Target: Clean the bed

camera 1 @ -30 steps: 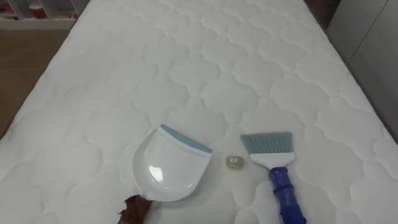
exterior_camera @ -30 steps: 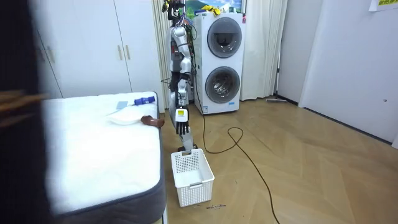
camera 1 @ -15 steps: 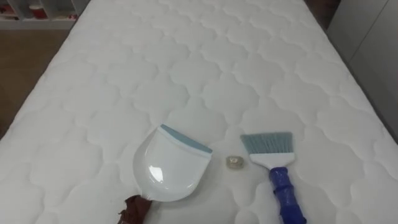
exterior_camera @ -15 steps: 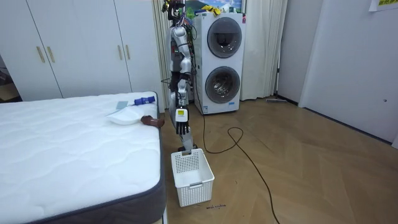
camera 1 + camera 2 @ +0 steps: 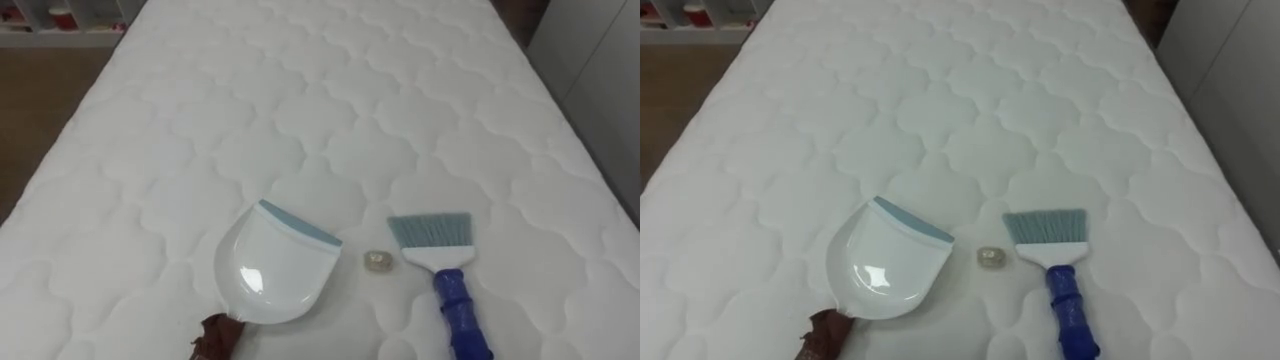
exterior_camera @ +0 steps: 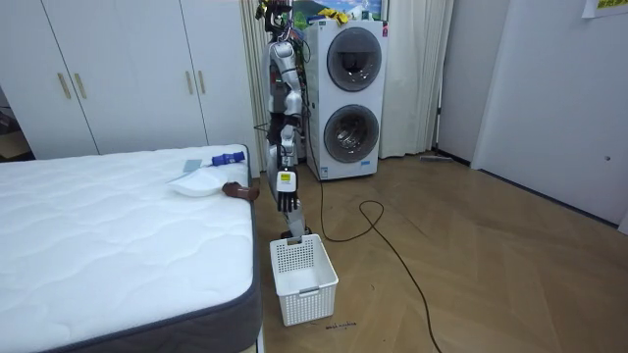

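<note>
A white quilted mattress [image 5: 300, 100] lies before me. Near its front edge rests a white dustpan [image 5: 275, 270] with a blue-grey lip and a brown handle [image 5: 218, 335]. To its right lies a hand brush [image 5: 432, 232] with grey bristles and a blue handle [image 5: 458, 305]. Between the two sits a small pale scrap [image 5: 377, 260]. In the room view I stand upright at the bed's end, by the dustpan [image 6: 196, 181]. My left hand [image 6: 286, 201] hangs at my side with straight fingers, away from the bed.
A white laundry basket [image 6: 302, 279] stands on the wooden floor at the bed's corner, by my feet. Stacked washing machines [image 6: 348, 98] are behind me and white wardrobes [image 6: 128, 69] beyond the bed. A white cupboard front [image 5: 600, 60] runs close along the bed's right side.
A dark blurred shape that covered the room view's left edge a second ago has gone. Dustpan, brush and scrap lie where they were, and I have not moved.
</note>
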